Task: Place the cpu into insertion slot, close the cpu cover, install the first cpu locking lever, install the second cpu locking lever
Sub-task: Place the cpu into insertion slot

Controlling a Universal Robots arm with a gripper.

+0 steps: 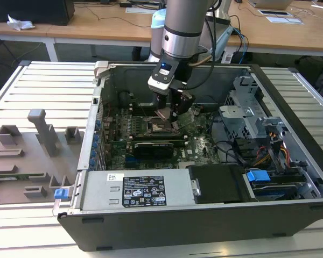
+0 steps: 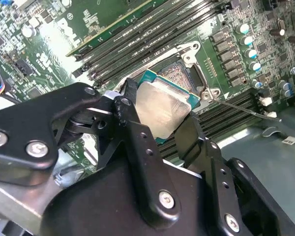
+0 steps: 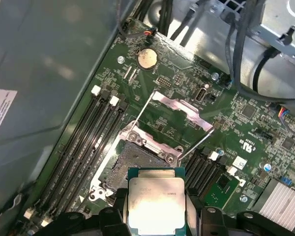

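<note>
Near the centre of the exterior view the insertion slot was seen uncovered, its cpu cover raised. Just above it, toward the exterior view's right, the cpu, square with metal top upward, was clamped at opposite edges between the jaws of the gripper.

A pale slatted table carries an open computer case lying on its side. Just beside the case, on the exterior view's left, a grey fixture board with upright holders lies on the slats.
</note>
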